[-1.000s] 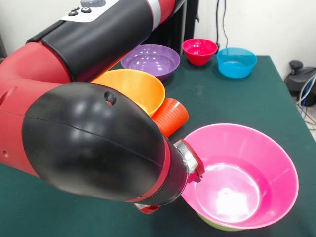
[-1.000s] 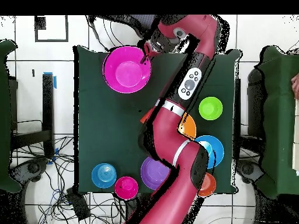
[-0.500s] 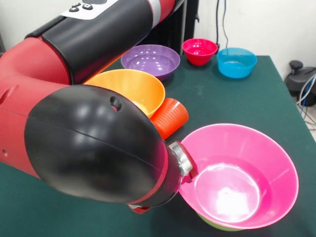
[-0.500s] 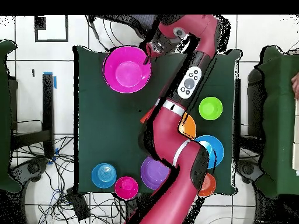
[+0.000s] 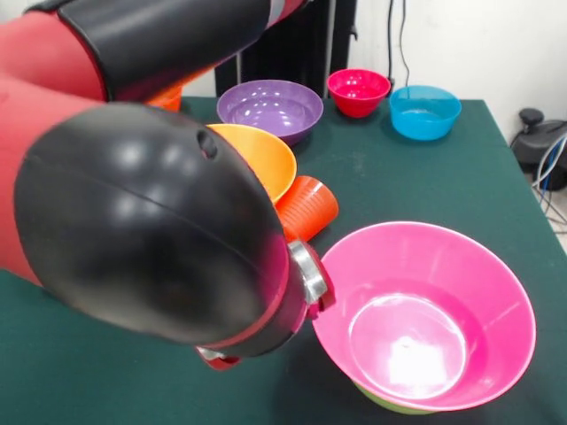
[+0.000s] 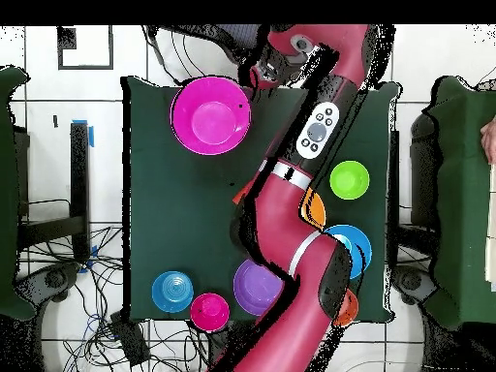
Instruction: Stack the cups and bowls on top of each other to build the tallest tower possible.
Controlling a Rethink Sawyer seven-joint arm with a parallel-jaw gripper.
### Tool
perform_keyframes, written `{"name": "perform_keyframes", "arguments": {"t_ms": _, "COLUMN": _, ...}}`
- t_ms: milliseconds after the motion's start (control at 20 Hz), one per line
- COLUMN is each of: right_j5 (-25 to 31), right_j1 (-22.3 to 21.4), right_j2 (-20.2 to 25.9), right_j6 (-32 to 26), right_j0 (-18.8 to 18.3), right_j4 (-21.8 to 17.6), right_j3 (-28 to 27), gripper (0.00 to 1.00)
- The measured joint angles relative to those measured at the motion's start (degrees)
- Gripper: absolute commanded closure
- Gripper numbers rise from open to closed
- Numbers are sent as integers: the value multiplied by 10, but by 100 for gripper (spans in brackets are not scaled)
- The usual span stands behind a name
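1. From the front we see the big pink bowl (image 5: 423,315) close up, open side up and slightly tilted, resting on a green bowl (image 5: 381,400) that peeks out beneath its near edge. Together these form the tower.
2. The arm's black wrist housing (image 5: 151,221) fills the left of that view, just beside the pink bowl's rim. The gripper (image 6: 254,79) is hidden here; from overhead it shows only as a small dark shape beside the pink bowl, and we cannot tell how wide its pincer stands.
3. Only the overhead view shows a lone green bowl (image 6: 349,180) and a blue bowl (image 6: 354,248), and both views show part of a small orange bowl (image 6: 347,308), all on the far side of the arm from the pink bowl.
4. Both views show the purple bowl (image 5: 270,109), the magenta-red bowl (image 5: 358,90) and the small blue bowl (image 5: 424,111), well apart from the pink bowl.
5. Since the earlier frame, the wrist has drawn back off the pink bowl's rim; the bowls have not moved.
6. The orange-red cup (image 5: 306,207) lies on its side between the large orange bowl (image 5: 259,158) and the pink bowl, its long axis running diagonally, its side facing the pink bowl.
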Motion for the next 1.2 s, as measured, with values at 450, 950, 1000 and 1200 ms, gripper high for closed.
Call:
{"name": "perform_keyframes", "arguments": {"t_ms": 450, "right_j5": 133, "right_j1": -15, "right_j2": 46, "right_j6": 0, "right_j0": 1, "right_j4": -6, "right_j3": -1, "gripper": 0}}
{"name": "perform_keyframes", "arguments": {"t_ms": 950, "right_j5": 199, "right_j1": -48, "right_j2": 66, "right_j6": 0, "right_j0": 6, "right_j4": -51, "right_j3": 0, "gripper": 0}}
{"name": "perform_keyframes", "arguments": {"t_ms": 1000, "right_j5": 196, "right_j1": -51, "right_j2": 64, "right_j6": 0, "right_j0": 6, "right_j4": -57, "right_j3": 1, "gripper": 0}}
{"name": "perform_keyframes", "arguments": {"t_ms": 1200, "right_j5": 142, "right_j1": -75, "right_j2": 36, "right_j6": -14, "right_j0": 12, "right_j4": -95, "right_j3": 13, "gripper": 0}}
